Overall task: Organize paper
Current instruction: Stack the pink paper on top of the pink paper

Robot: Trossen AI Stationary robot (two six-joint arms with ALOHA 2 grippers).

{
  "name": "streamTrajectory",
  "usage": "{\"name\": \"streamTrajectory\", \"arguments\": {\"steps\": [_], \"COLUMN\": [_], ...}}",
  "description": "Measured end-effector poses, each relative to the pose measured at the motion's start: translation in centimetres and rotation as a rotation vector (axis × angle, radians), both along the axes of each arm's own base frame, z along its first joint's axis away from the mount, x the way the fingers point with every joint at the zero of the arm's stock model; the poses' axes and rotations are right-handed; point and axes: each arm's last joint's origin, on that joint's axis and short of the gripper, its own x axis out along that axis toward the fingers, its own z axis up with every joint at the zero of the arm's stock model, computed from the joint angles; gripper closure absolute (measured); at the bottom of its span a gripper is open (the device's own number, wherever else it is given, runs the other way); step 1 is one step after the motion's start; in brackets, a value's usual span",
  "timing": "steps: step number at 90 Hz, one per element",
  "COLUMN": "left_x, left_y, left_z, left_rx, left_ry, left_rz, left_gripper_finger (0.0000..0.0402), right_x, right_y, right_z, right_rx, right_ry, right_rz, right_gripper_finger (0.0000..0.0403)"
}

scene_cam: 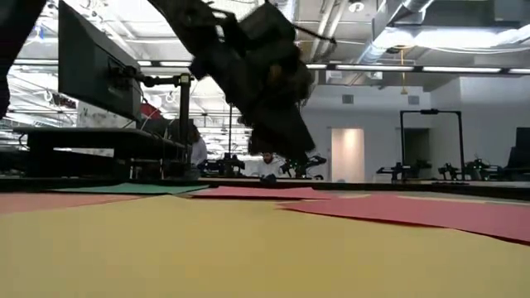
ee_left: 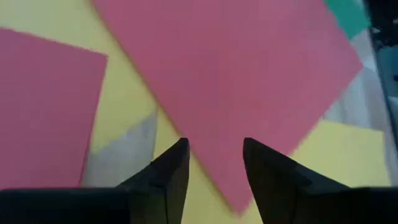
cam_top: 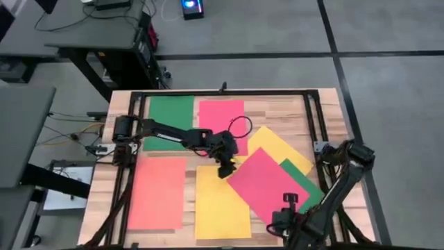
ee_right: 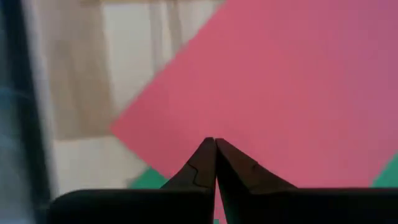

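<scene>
Only in the wrist views are the left gripper [ee_left: 214, 168] seen parted over the tilted pink-red sheet [ee_left: 230, 81] and the right gripper [ee_right: 215, 163] seen closed.

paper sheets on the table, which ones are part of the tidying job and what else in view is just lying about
Belongs to the job:
- green sheet
- pink-red sheet
- orange sheet
- yellow sheet
- tilted pink-red sheet, over a tilted yellow sheet and green sheet

Just lying about:
- monitor
- black frame on the table
</scene>
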Motion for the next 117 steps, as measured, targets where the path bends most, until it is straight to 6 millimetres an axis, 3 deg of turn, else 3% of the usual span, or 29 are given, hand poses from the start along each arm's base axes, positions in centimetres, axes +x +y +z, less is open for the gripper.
{"name": "streamTrajectory", "arguments": {"steps": [11,35,59,84,97,117], "left_x": [0.6,0.9,0.9,1.0,1.0,1.0], "left_y": [0.0,-0.9,-1.6,-2.6,-2.6,-2.5], "left_z": [-0.3,-0.6,-0.6,-0.6,-0.6,-0.6], "left_rx": [-0.028,-0.065,-0.072,-0.058,-0.045,-0.021], "left_ry": [-0.005,-0.012,-0.009,-0.013,-0.014,-0.013], "left_rz": [0.029,0.047,0.046,0.037,0.047,0.071], "left_gripper_finger": [0.0266,0.0266,0.0267,0.0267,0.0267,0.0267], "right_x": [-0.2,-1.6,-2.9,-2.4,-1.5,-1.3], "right_y": [0.8,2.7,4.5,3.9,3.8,3.7], "right_z": [-1.4,-2.2,-2.5,-4.0,-5.3,-5.7], "right_rx": [-0.074,0.006,0.041,-0.062,-0.089,-0.108], "right_ry": [0.067,0.113,0.072,0.05,0.07,0.078], "right_rz": [-0.017,0.032,0.196,0.303,0.341,0.338], "right_gripper_finger": [0.0403,0.0392,0.0284,0.0163,0.0144,0.0143]}}
